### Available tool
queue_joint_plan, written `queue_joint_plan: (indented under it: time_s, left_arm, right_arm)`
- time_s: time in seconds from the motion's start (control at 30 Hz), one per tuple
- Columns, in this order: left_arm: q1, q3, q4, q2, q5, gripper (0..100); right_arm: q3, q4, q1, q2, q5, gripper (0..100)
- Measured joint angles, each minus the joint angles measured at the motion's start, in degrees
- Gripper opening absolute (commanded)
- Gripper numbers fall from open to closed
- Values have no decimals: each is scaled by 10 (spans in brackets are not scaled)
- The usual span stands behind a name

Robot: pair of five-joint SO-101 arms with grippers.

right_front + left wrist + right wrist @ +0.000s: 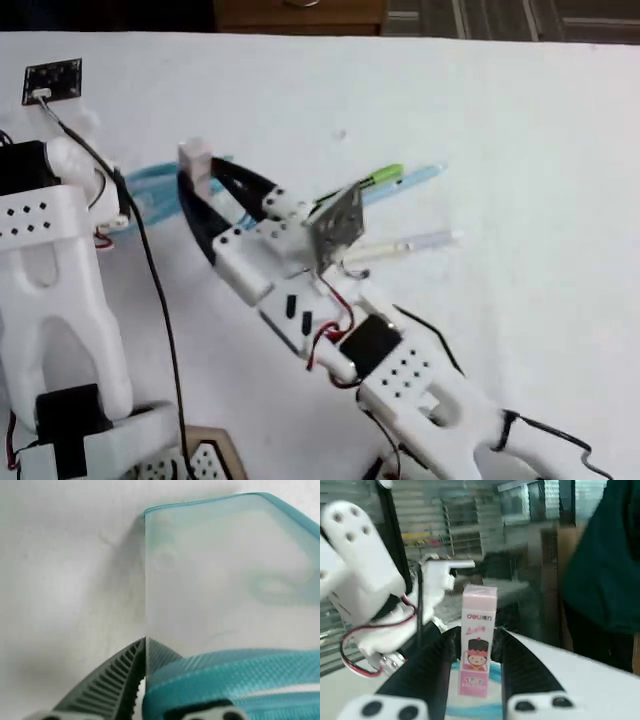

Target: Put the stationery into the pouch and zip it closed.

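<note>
Above the white table [520, 120], held the eraser [479, 610] upright, clamped in the right hand [478, 636], just over the pouch [225, 580]; pinched its edge in the closed left hand [145, 644]. Likely needed moving further left, over the opening, before lowering.

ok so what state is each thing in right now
left hand, shut on the pouch edge
pouch, held, lying on the table; zip unclear
right hand, shut on the eraser
eraser, gripped upright over the pouch
green highlighter, lying loose
blue pen, lying loose
clear pen, lying loose
</note>
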Motion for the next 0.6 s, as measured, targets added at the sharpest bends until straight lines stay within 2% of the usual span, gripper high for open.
queue_joint_plan:
  time_s: [0.6]
  left_arm:
    - [0,0,0,0,0,22]
  right_arm:
    - [-32,-138,-3,208,14,18]
